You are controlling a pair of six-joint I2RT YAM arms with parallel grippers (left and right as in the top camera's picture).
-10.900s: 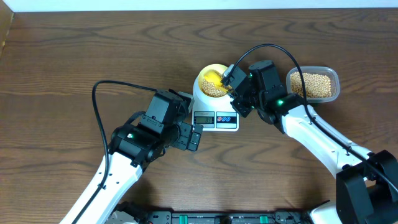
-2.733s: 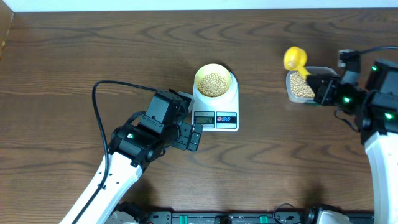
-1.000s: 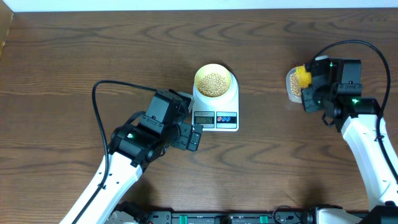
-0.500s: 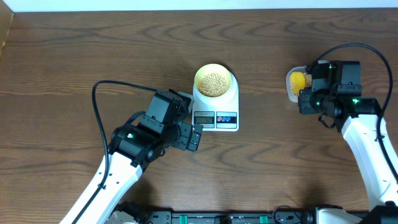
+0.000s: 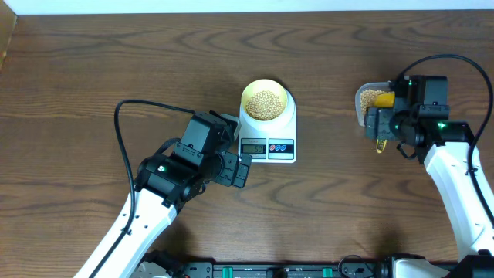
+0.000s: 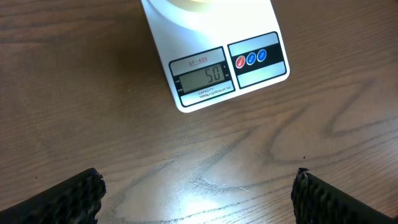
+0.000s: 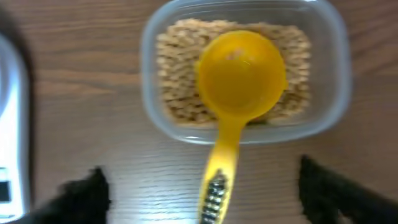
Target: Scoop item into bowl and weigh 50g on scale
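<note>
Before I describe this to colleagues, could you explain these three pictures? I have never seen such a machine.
These are two robot arms at a wooden table. One picture looks down from above; the other two come from cameras on the wrists. A white scale carries a pale-yellow bowl of beans, and its display reads 50. To the right, a clear tub holds more beans, with a yellow scoop lying in it, handle over the rim. The left gripper and the right gripper are open and hold nothing.
</note>
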